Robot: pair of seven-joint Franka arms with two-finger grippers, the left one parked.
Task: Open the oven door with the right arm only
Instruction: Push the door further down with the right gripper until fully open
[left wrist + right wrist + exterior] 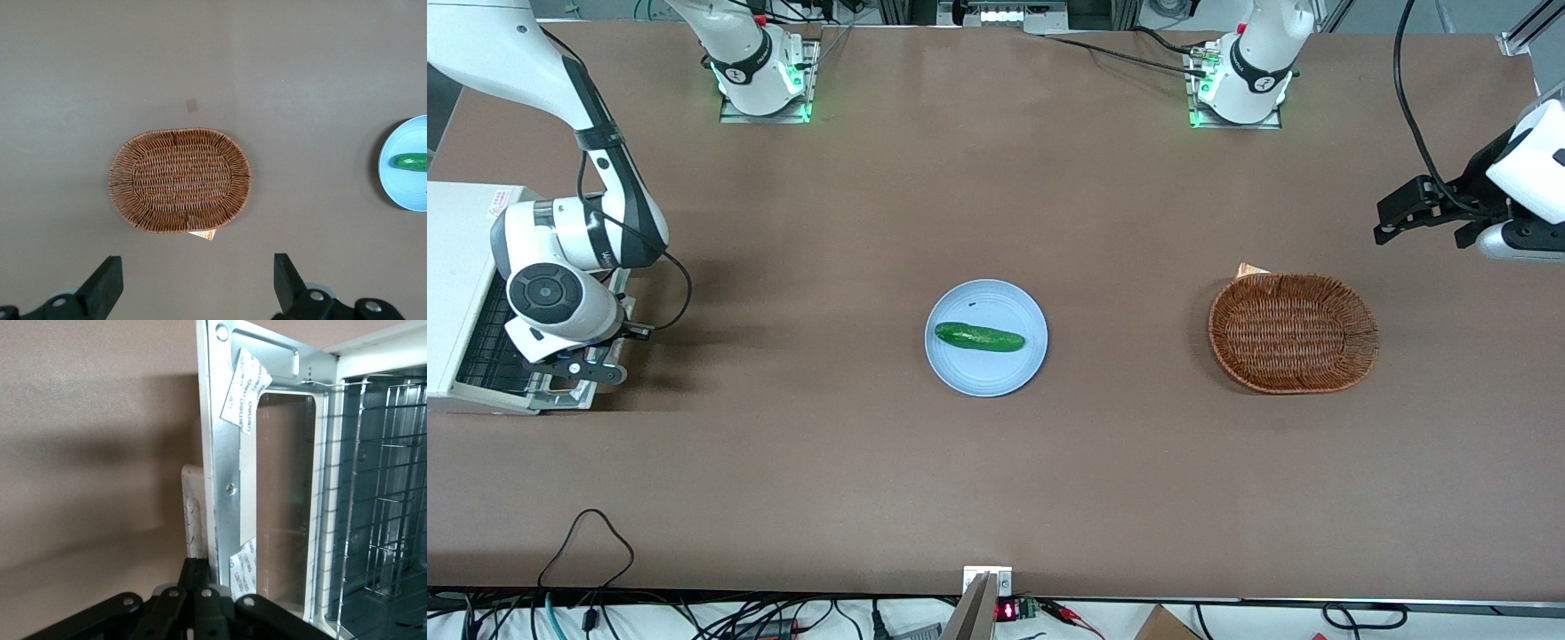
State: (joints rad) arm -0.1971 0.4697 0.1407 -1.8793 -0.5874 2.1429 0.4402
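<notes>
The oven door [267,493] is tilted only partly open in front of the white oven [463,258] at the working arm's end of the table [996,489], inner frame up and wire rack [387,493] exposed. The gripper [591,369] of the right arm [596,178] sits at the door's free edge, its jaws drawn together on that edge (the handle side). To finish well, ease the door down along its hinge arc without forcing it, then release. White stickers [243,397] on the frame carry print, apparently "Deoo"; not reliably legible.
</notes>
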